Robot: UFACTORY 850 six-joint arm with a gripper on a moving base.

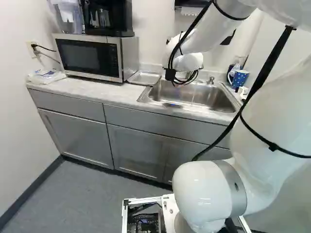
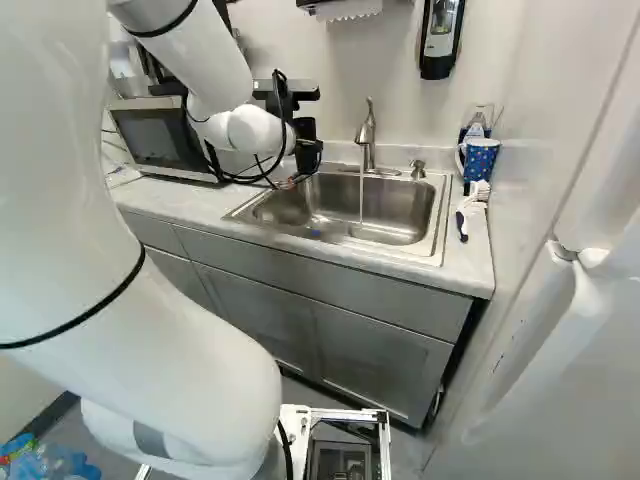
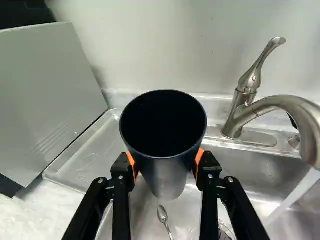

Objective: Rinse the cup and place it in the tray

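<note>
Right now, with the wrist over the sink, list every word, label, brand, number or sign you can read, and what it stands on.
None can be read.
Microwave's control panel: marks too small.
Plastic packet beside the microwave: blue print, too blurred.
Wall dispenser: any label too small.
Dark cup: no lettering on the side that shows.

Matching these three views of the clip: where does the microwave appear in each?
Left base view: at the upper left, on the counter beside the metal tray; the microwave shows its front.
Right base view: at the upper left, partly behind the arm.
Wrist view: only part, mainly a plain grey side, beside the tray, away from the faucet.
Shared landmark: the sink.
</note>
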